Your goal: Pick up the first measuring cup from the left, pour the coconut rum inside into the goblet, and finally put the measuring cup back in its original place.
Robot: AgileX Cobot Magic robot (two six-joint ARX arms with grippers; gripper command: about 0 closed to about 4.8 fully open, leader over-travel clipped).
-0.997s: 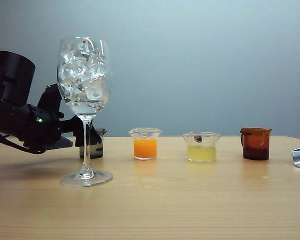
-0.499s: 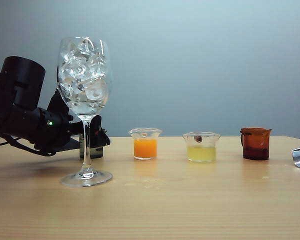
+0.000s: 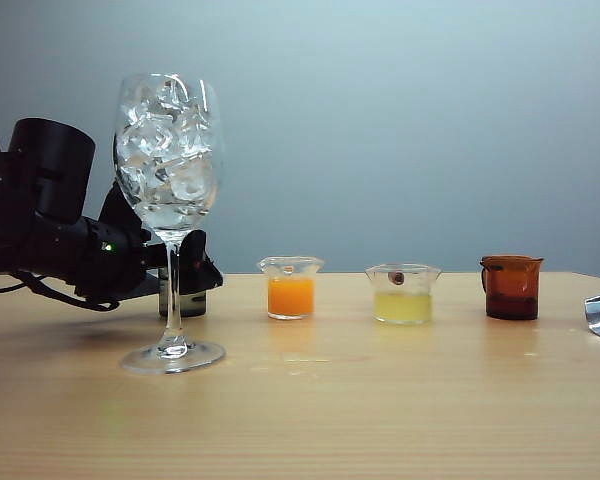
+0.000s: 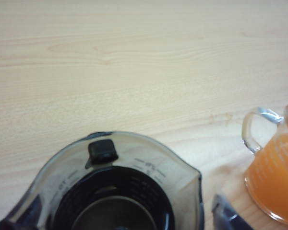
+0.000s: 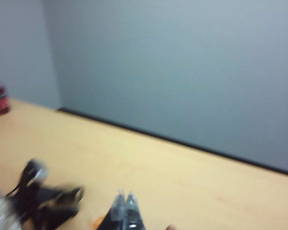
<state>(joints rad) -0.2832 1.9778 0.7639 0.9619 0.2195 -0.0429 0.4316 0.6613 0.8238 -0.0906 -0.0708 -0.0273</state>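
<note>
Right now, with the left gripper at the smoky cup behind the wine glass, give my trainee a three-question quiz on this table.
1. True or false: the goblet holds ice cubes.
2. Multiple choice: counting along the row from the left gripper, which comes right after the smoky measuring cup? A) orange cup B) pale yellow cup C) amber-brown cup
3. Fill in: the left gripper's jaws stand ____ on either side of the smoky measuring cup, which sits on the table.

Key: 1 true; 2 A; 3 open
</note>
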